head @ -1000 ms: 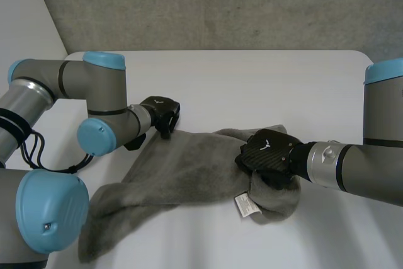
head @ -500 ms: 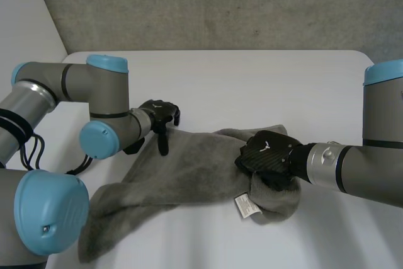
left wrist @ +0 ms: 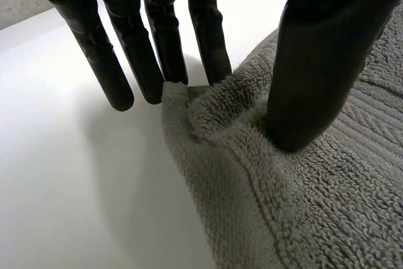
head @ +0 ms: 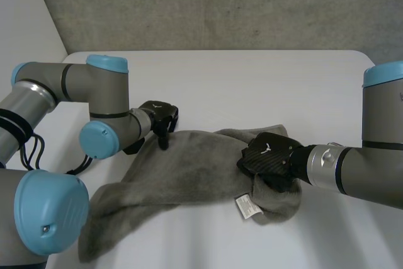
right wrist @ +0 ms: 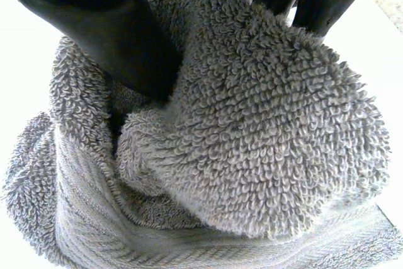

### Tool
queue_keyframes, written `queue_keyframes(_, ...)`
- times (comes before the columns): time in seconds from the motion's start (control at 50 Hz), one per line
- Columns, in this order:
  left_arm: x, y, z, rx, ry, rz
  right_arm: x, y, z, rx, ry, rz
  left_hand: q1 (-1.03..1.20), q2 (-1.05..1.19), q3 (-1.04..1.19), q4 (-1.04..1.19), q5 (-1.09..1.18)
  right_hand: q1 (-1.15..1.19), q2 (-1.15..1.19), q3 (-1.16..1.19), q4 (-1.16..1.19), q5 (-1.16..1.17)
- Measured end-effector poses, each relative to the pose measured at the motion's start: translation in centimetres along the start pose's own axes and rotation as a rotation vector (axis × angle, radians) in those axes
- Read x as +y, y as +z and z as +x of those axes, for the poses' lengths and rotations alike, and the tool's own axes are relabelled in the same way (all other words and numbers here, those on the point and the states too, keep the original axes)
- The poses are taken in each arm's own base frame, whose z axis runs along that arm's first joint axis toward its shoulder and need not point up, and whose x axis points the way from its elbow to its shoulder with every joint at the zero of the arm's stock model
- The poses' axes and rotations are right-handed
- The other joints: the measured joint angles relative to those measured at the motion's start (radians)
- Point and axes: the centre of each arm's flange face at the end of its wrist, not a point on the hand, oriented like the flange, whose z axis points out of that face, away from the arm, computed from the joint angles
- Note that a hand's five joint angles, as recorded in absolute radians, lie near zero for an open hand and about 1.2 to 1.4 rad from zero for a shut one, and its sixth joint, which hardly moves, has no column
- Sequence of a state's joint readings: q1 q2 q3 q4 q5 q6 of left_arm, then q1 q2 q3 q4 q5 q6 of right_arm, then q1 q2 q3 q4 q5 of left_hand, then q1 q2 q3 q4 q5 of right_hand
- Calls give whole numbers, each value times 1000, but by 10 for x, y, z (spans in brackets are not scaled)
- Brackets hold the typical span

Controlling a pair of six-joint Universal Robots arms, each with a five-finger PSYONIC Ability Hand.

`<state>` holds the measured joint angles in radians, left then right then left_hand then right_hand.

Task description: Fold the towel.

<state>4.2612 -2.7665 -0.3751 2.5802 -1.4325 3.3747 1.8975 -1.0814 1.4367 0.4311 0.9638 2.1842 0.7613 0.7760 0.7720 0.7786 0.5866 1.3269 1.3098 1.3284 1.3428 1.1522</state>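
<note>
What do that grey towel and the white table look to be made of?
The grey towel looks like cotton terry: its surface is dense small loops, soft and matte. The white table is smooth and evenly white, perhaps laminate or painted board; the look leaves that open.

Grey towel (head: pixel 189 165) on white table (head: pixel 252 80)

You have the towel (head: pixel 182 171) spread on the counter (head: pixel 252 80), one corner between your left hand's (head: pixel 160 113) thumb and fingers, a bunched end under your right hand's (head: pixel 267 154) palm, its label (head: pixel 244 205) just beside that hand
</note>
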Motion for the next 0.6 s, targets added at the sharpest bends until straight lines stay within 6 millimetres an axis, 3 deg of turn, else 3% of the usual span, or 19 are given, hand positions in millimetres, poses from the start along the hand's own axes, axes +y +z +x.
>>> queue_keyframes(0.14, 0, 0, 0, 1, 0, -2, 0, 0, 0, 0, 0, 0, 96, 96, 95, 97, 92, 0, 0, 0, 0, 0)
queue_keyframes(0.34, -1, -2, 1, 0, 1, -1, -2, 1, -3, -8, -5, 2, 476, 535, 545, 543, 505, 0, 0, 0, 0, 0)
queue_keyframes(0.5, -18, -14, 6, 3, 11, 35, -5, -1, -2, 0, -12, 4, 476, 563, 571, 574, 526, 0, 0, 0, 0, 0)
queue_keyframes(0.6, -33, -31, 11, 11, 16, 53, -13, -9, 4, 30, -18, 21, 476, 563, 572, 574, 526, 0, 0, 0, 0, 0)
